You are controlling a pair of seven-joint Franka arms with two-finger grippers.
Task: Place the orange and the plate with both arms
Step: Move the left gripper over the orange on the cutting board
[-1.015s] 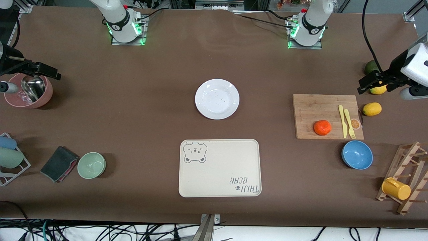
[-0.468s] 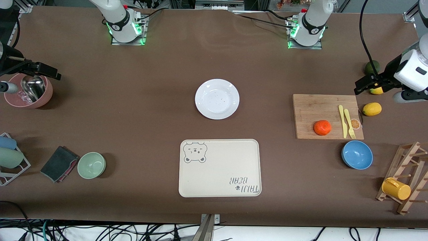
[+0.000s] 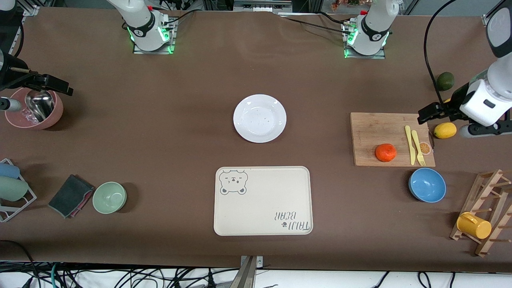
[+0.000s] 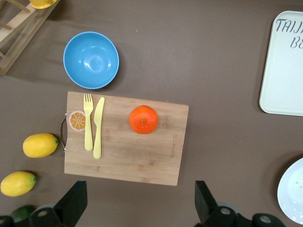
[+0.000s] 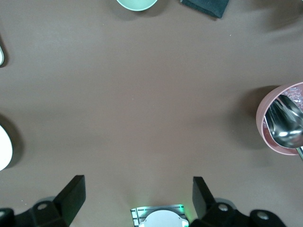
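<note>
The orange (image 3: 385, 152) (image 4: 143, 119) lies on a wooden cutting board (image 3: 384, 132) toward the left arm's end of the table. The white plate (image 3: 260, 118) sits empty mid-table, farther from the front camera than the bear-print tray (image 3: 263, 201); its rim (image 4: 293, 194) shows in the left wrist view. My left gripper (image 3: 429, 113) (image 4: 139, 196) hangs open and empty over bare table just off the board's edge, with the orange apart from it. Over the table beside the pink bowl (image 3: 34, 108), my right gripper (image 3: 60, 86) (image 5: 137, 189) waits open and empty.
A yellow knife and fork (image 3: 414, 145) lie on the board. Lemons (image 3: 445, 130), a green fruit (image 3: 445, 81), a blue bowl (image 3: 427, 185) and a wooden rack with a yellow cup (image 3: 474, 225) crowd that end. A green bowl (image 3: 109, 197) and dark cloth (image 3: 71, 196) lie toward the right arm's end.
My left arm has lowered its open gripper a little near the cutting board's corner. The right arm, plate and orange have not moved.
</note>
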